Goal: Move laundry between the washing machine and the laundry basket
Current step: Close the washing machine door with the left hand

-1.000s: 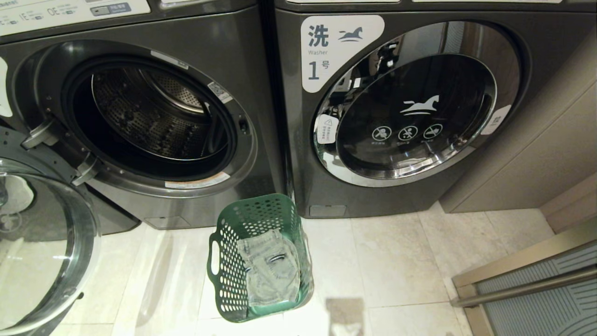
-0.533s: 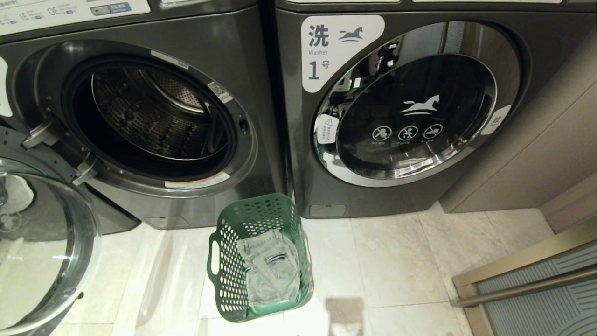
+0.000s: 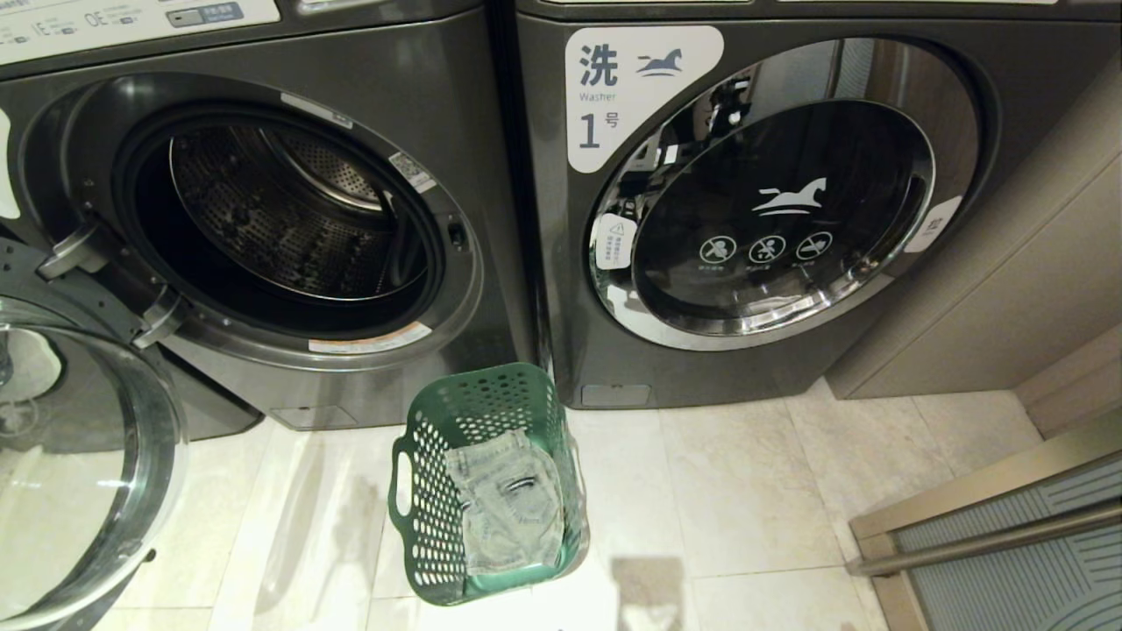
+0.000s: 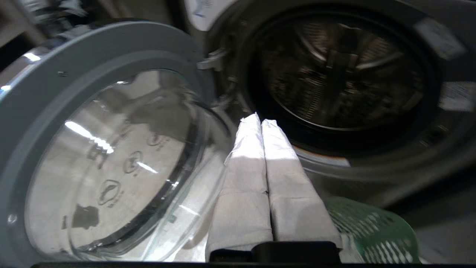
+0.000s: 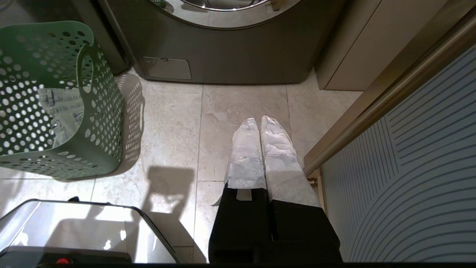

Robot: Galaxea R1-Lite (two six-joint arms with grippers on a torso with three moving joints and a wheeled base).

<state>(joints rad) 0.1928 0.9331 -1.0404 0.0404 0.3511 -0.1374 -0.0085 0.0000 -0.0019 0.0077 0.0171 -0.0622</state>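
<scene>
The laundry (image 3: pixel 508 508) is found crumpled on the floor of the laundry basket (image 3: pixel 421 491), which stands on the tiles just below and between the two machines. From the basket, the washing machine (image 3: pixel 289 219) lies up and to the left, with its drum exposed and empty and its glass door (image 3: pixel 79 464) swung fully open to the basket's left.

The left gripper (image 4: pixel 260 121) is clenched on nothing and is held to the left of the basket, by the open glass door, pointing toward the drum mouth. The step in hand is judged to be the reach for the garment: the fingers should be parted before descent, lowered inside the basket walls, and closed on a raised fold. The open door and the basket rim are to be cleared on the lift.

The right gripper (image 5: pixel 258 121) is closed, empty, and parked over bare tile to the basket's right. The second washer (image 3: pixel 771 202), tagged "1", is shut.
</scene>
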